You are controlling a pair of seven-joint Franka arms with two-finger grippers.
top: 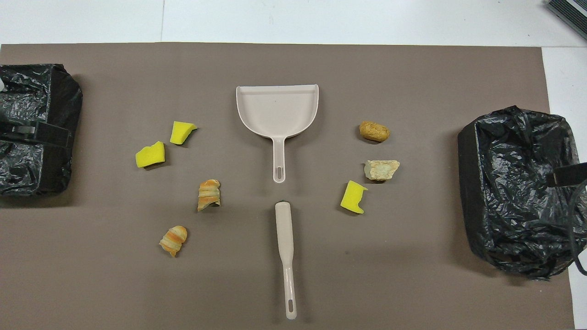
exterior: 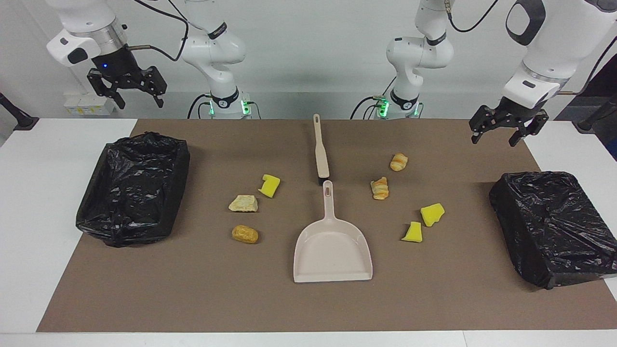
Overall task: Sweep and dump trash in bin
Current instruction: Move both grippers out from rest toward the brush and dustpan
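Both grippers open, empty, up in the air: right gripper (exterior: 127, 95) by the black bag-lined bin (exterior: 132, 188) at its end, left gripper (exterior: 501, 131) over the brown mat (exterior: 308, 303) corner by the other black-lined bin (exterior: 554, 226). Nearest the robots: beige plastic brush (exterior: 320, 152). Then trash on the mat: two striped croissants (exterior: 381, 188), three yellow sponge chunks (exterior: 432, 214), pale bread lump (exterior: 243, 203), brown roll (exterior: 245, 233). Farthest: beige plastic dustpan (exterior: 332, 250), between the two trash groups.
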